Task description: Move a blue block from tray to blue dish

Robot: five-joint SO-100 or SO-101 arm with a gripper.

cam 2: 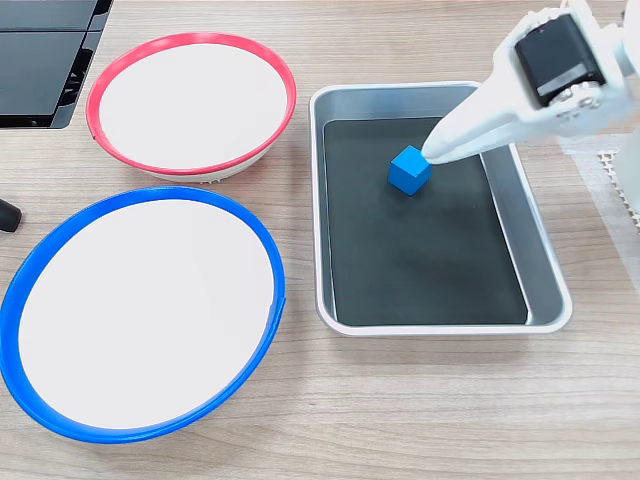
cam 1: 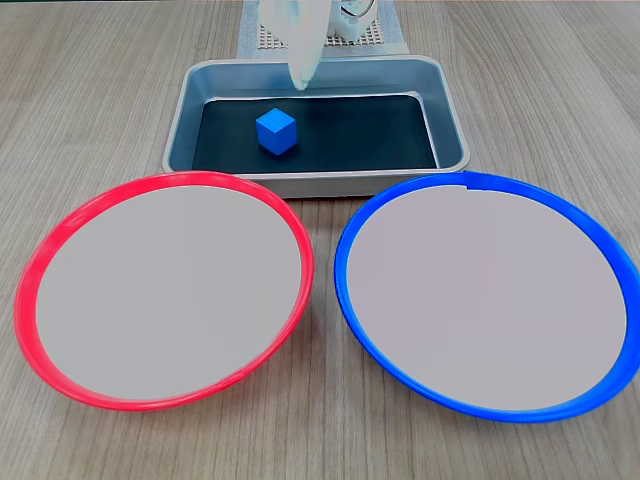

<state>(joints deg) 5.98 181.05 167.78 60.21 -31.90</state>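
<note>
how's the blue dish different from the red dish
The blue dish has a blue rim, the red dish a red one. In a fixed view, the blue dish sits right of the red dish. Both are round, shallow, similar in size, pale inside and empty, lying in front of the tray.

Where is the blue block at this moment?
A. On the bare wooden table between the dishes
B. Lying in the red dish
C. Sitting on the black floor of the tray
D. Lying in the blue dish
C: the blue block sits on the black floor of the tray, with the claw close above it, while the blue dish holds nothing.
</note>
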